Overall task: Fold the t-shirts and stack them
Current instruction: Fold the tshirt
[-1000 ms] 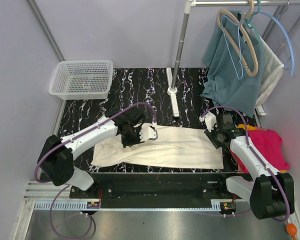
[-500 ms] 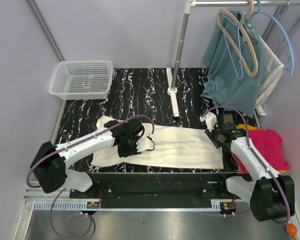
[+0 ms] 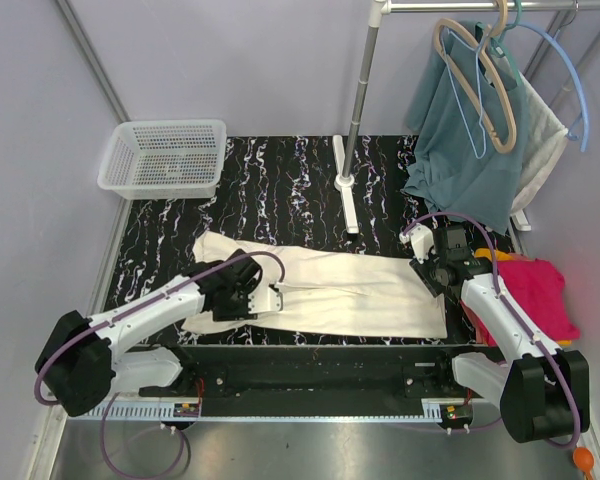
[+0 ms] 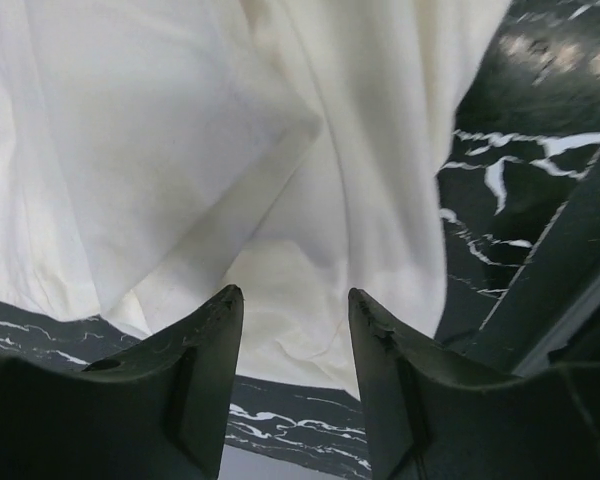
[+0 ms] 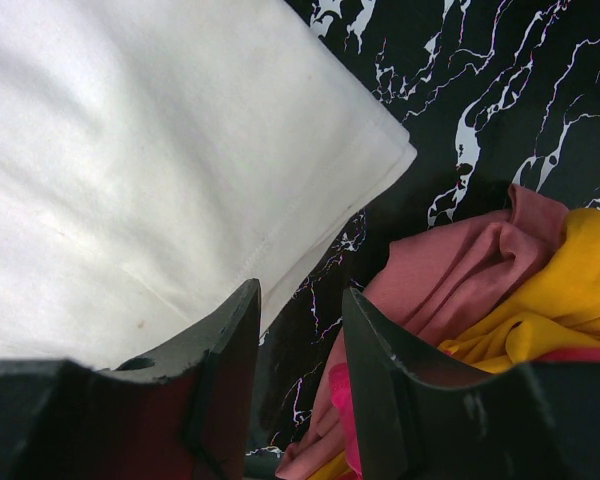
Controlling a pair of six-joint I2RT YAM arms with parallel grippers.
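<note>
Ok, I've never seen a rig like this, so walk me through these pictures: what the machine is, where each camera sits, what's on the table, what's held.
Two white robot arms are bolted at the near edge of the table, each ending in a two-finger gripper. One picture looks down from above and behind them; the other two come from wrist cameras, so the dark prongs at the bottom are each arm's own fingers. On it lies a cream t-shirt, with a pink shirt and an orange shirt heaped beside its right end and a basket at the far left. The left gripper and right gripper are open at the cream t-shirt's edges, holding nothing.
</note>
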